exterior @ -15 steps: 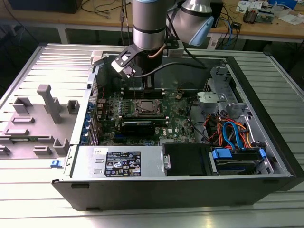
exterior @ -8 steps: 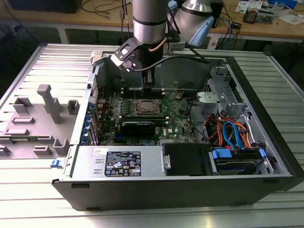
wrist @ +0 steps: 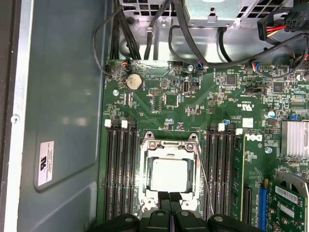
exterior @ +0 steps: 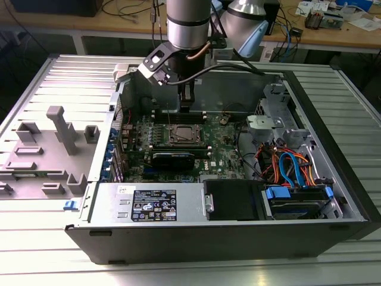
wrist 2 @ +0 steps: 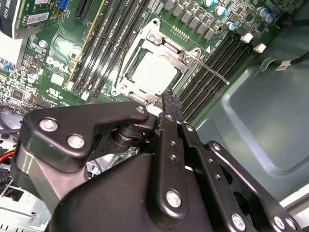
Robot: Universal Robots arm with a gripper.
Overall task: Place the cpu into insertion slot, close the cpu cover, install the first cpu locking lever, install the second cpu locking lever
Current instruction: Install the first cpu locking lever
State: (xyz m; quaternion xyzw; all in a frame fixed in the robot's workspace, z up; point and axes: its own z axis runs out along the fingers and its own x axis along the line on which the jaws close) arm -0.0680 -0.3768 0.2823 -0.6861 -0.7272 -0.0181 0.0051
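End effector [wrist: 169, 196] pinched closed, nothing held — tips in the air above cpu cover [wrist: 167, 145] (cpu [wrist: 167, 174] rim hidden).

The arm [exterior: 188, 24] comes down almost vertically, and its grey wrist part stands upright above the cpu [exterior: 180, 134]. Under the wrist the black tool [exterior: 186, 108] points straight down. In both wrist views the tip of the tool [wrist: 169, 195] [wrist 2: 167, 96] is just beside one edge of the cpu. Its two fingers [wrist: 163, 198] are pressed together, with nothing between them. The tip touches nothing.
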